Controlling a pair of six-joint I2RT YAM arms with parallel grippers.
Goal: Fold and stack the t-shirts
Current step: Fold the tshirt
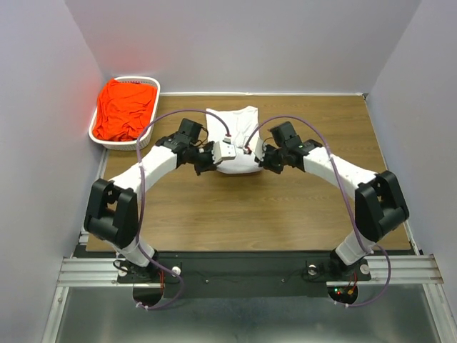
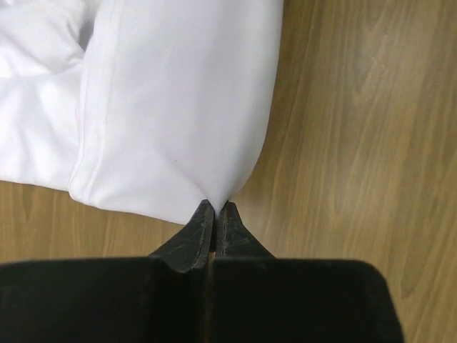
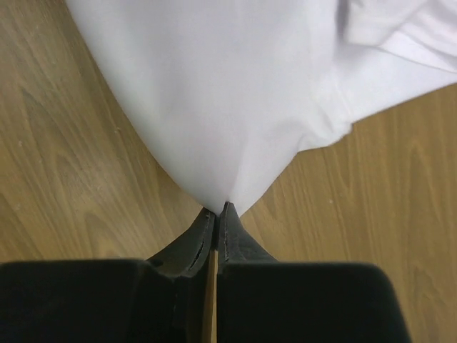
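Note:
The white t-shirt (image 1: 234,128) lies on the wooden table at the middle back, partly folded. My left gripper (image 1: 212,156) is shut on its near left edge; the pinched cloth (image 2: 178,107) shows at the left gripper's tips (image 2: 215,207) in the left wrist view. My right gripper (image 1: 257,157) is shut on the near right edge; the cloth (image 3: 228,93) rises from the right gripper's tips (image 3: 217,209) in the right wrist view. The orange-red t-shirt (image 1: 125,108) lies crumpled in the white basket (image 1: 152,116) at the back left.
The wooden table (image 1: 285,207) is walled on the left, back and right. The basket stands in the back left corner. Both arms reach inward from the near edge and meet at the shirt's near end.

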